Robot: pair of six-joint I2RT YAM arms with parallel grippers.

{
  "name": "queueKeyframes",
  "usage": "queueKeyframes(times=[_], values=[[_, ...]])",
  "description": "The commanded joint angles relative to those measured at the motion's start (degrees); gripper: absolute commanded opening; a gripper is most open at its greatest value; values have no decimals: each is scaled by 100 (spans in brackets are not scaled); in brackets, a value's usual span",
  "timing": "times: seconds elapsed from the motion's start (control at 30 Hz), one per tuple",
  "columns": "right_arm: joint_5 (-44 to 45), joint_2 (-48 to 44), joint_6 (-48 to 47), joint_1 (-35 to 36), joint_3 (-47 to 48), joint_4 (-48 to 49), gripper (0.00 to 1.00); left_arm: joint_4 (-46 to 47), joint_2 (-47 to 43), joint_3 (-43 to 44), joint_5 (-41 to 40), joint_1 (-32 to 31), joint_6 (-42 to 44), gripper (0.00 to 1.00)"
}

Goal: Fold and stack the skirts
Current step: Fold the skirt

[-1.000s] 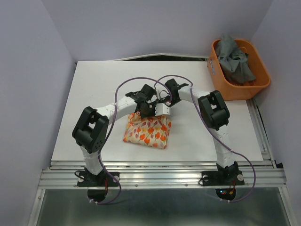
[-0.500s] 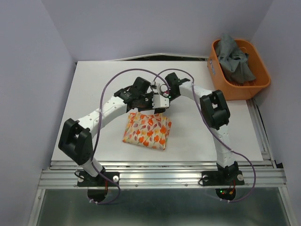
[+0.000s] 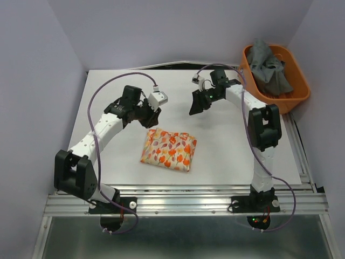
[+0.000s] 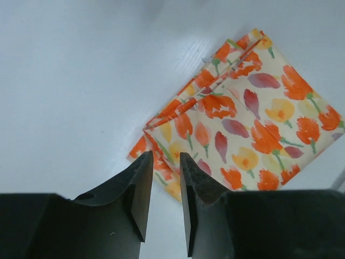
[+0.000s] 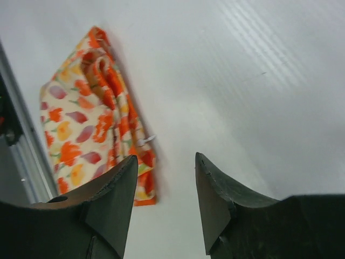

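The cream cloth skirt with an orange, red and yellow leafy print [image 3: 168,149] lies folded into a flat, roughly square packet on the white table [image 3: 226,145], toward the near edge between the two arms. Neither claw touches it.

From above, the left gripper [image 3: 151,117] hangs over bare table with the cream cloth skirt just beside it at about 5 o'clock. In the left wrist view the left gripper [image 4: 165,162] has its jaws parted by only a narrow slit and gripping nothing. The cream cloth skirt [image 4: 253,129] fills the 2 o'clock side, and its nearest corner reaches the tip of the left-hand finger [image 4: 141,178].

The right gripper [image 3: 195,106] sits well apart from the packet, which lies at about 7 o'clock from it. In the right wrist view the right gripper [image 5: 164,162] is about half open and empty, with the cream cloth skirt [image 5: 91,118] at about 10 o'clock.

The plain dark grey cloth skirt [image 3: 269,67] is heaped unfolded in the orange plastic basket [image 3: 249,81], at 2 o'clock from the right gripper.
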Motion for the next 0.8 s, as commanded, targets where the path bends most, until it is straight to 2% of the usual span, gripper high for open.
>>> queueKeyframes(times=[0.0, 0.07, 0.2, 0.3, 0.47, 0.6, 0.77], values=[[-804, -1333, 1006, 140, -711, 499, 52, 313, 151, -318, 2022, 528, -1048, 35], [-1113, -1695, 1909, 201, -1580, 946, 52, 628, 371, -582, 2419, 687, -1242, 33], [-1719, -2425, 3911, 579, -3083, 3072, 55, 1305, 1037, -890, 3149, 968, -2182, 31], [-1825, -2409, 4400, 710, -3804, 4231, 59, 1840, 1363, -1004, 3386, 1117, -2725, 31], [-1720, -1568, 4366, 773, -4070, 4491, 61, 2658, 2102, -1110, 3344, 1311, -3368, 31], [-1395, -1030, 3875, 773, -4053, 4421, 59, 2818, 2735, -1040, 3195, 1583, -3457, 31], [-1008, -415, 3391, 720, -3553, 4245, 58, 2923, 3377, -699, 3106, 1882, -3458, 32]])
